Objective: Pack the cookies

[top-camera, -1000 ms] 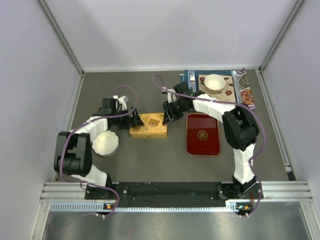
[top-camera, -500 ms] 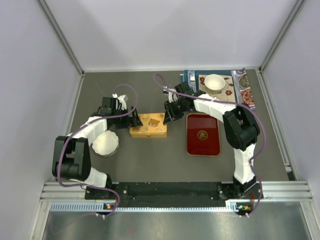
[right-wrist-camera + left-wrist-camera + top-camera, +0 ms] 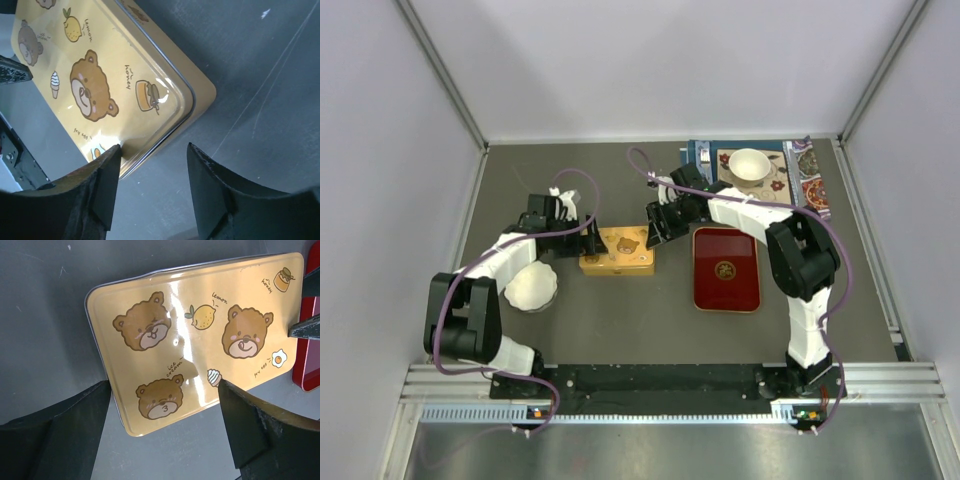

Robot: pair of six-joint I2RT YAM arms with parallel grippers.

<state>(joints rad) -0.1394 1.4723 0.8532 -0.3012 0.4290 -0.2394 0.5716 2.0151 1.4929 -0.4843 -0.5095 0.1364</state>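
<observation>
The cookies are out of view. A yellow tin [image 3: 617, 250] printed with bear faces lies shut at the table's middle; it also fills the left wrist view [image 3: 200, 335] and the right wrist view [image 3: 100, 85]. My left gripper [image 3: 588, 240] is at the tin's left end, open wide, its fingers either side of the tin's corner [image 3: 162, 390]. My right gripper [image 3: 653, 228] is at the tin's right end, open [image 3: 154, 147]. One fingertip [image 3: 107, 165] of it rests against the lid's edge. The other stands apart over bare table.
A dark red tray [image 3: 725, 295] with a gold emblem lies right of the tin. A white fluted paper cup [image 3: 530, 287] sits under the left arm. A white bowl [image 3: 750, 165] stands on patterned mats [image 3: 812, 185] at the back right.
My right gripper's jaws have spread wider at the tin's right end. The left forearm has shifted slightly. The tin has stayed in place.
</observation>
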